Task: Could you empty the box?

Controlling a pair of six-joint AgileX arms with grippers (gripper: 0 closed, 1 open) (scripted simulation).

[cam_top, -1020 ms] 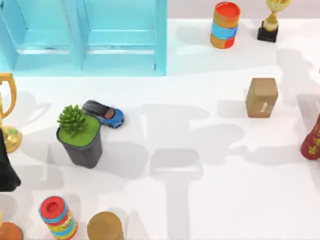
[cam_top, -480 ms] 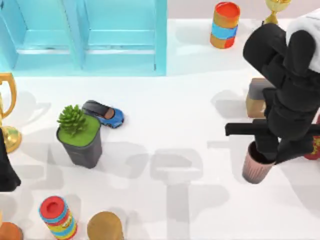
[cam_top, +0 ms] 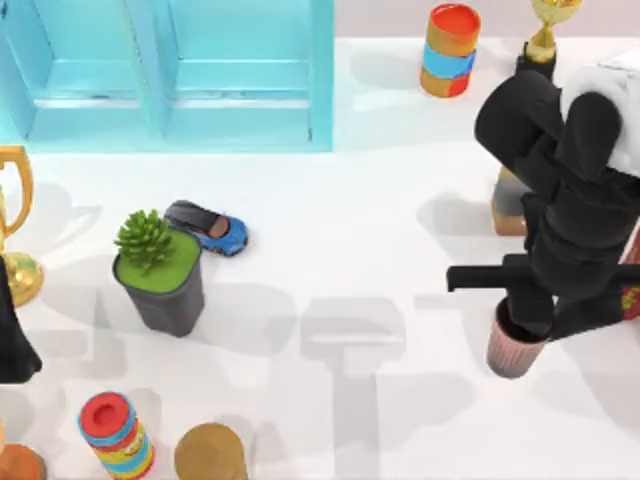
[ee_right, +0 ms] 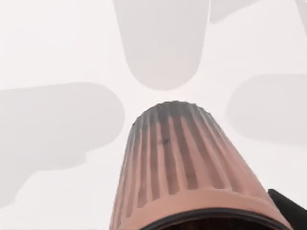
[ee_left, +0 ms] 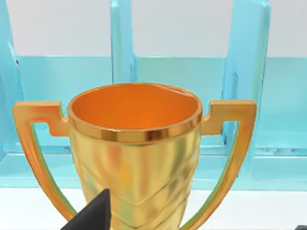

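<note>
The box (cam_top: 507, 215), tan-brown, stands at the table's right, mostly hidden behind my right arm. My right gripper (cam_top: 522, 325) is shut on a ribbed pinkish-brown cup (cam_top: 515, 355), held in front of the box and apart from it. In the right wrist view the cup (ee_right: 177, 167) points down at bare white table. My left arm (cam_top: 12, 335) is parked at the left edge. In its wrist view one dark fingertip (ee_left: 93, 215) shows in front of a gold trophy (ee_left: 134, 153).
A turquoise cabinet (cam_top: 170, 70) fills the back left. A potted plant (cam_top: 160, 275) and a blue toy car (cam_top: 210, 227) stand left of centre. A gold trophy (cam_top: 12, 230) stands at the left edge, striped cans (cam_top: 450, 50) (cam_top: 118, 435) at back and front, a red bottle (cam_top: 630, 290) at the right edge.
My right arm came into view over the right side carrying the ribbed cup and now covers most of the box. Since half a second ago it has shifted slightly forward and left.
</note>
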